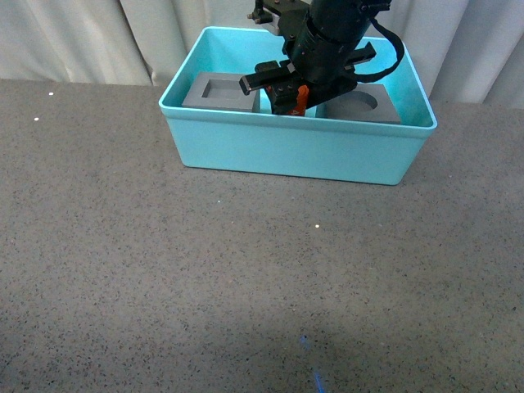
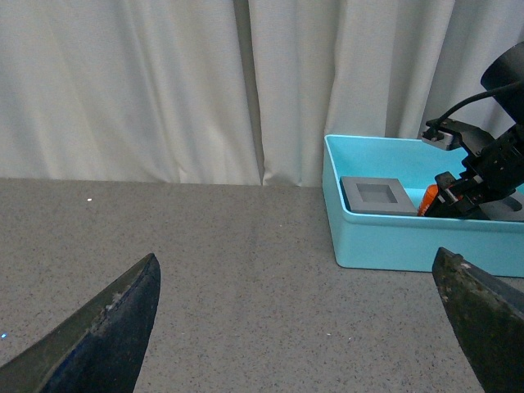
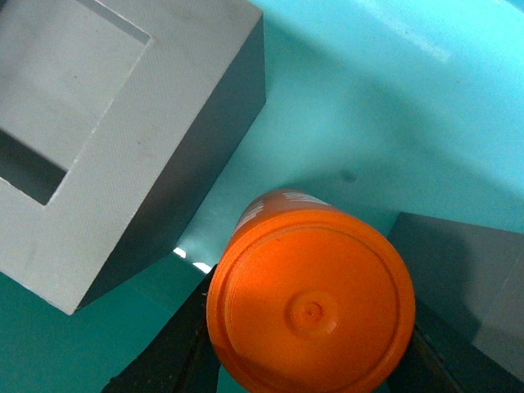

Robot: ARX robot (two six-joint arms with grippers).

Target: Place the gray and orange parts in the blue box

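Key relation: the orange cylinder [image 3: 311, 303] hangs in the right gripper [image 1: 300, 101], right over the gap between the two gray cubes inside the turquoise bin [image 1: 286, 151]. So the drop zone is basically straight below it, on bare bin floor.

Cylinder axis: roughly upright as far as I can tell; the right wrist view looks straight at its flat round end cap, so the long axis runs along the gripper's line of sight.

Right gripper: clamped on the cylinder, dark jaws showing on both sides of it.

Left gripper: fingers [image 2: 106, 327] spread wide with nothing between them, parked over the gray tabletop [image 1: 205, 270], well apart from the bin. The right arm is obviously the one on the job.

Cubes: the square-recess cube [image 1: 223, 91] sits at the bin's left, the round-recess cube [image 1: 364, 106] at its right, both already in.

Views compared: front view only shows a sliver of orange behind the bin's near wall; the right wrist view shows the actual clearance to each cube. Left wrist view gives the side angle on the bin.

My guess: only letting go is left.
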